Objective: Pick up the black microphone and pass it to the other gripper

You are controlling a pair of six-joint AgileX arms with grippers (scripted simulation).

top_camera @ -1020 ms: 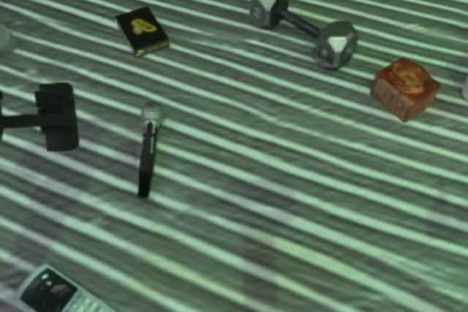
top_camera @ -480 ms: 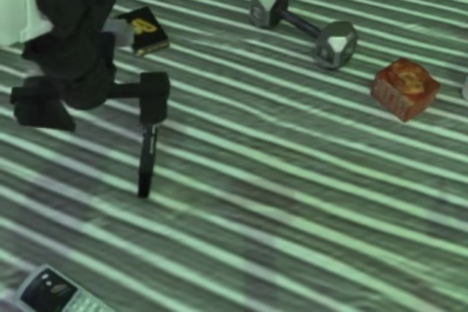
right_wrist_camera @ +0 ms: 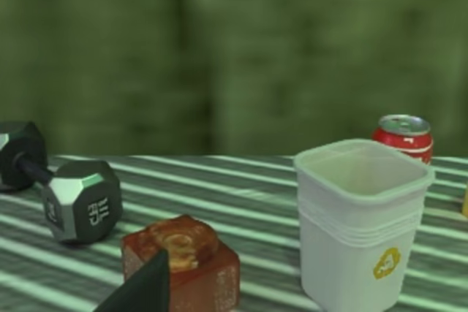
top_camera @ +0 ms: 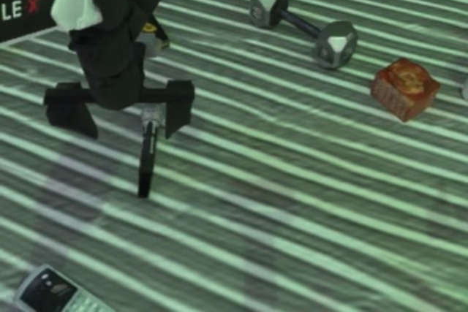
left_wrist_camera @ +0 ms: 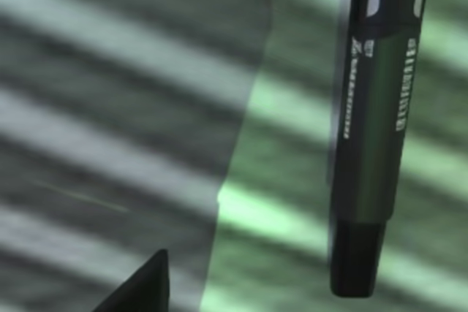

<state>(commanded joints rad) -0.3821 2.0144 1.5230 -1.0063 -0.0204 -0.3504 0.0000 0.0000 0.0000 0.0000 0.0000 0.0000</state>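
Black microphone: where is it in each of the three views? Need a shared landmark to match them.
Top view: black microphone at left of centre, head under the open left gripper.
Left wrist view: its handle fills the frame's right side.
Right wrist view: not in it.
Shared landmark: the striped green tablecloth, seen in all three.

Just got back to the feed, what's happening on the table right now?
The left claw is over the black microphone, open, with its fingers either side of the silver head end. The mic lies flat on the striped table, not yet gripped or lifted. The right arm is out of the top view; its wrist camera faces a white cup, a dumbbell and a brown block.
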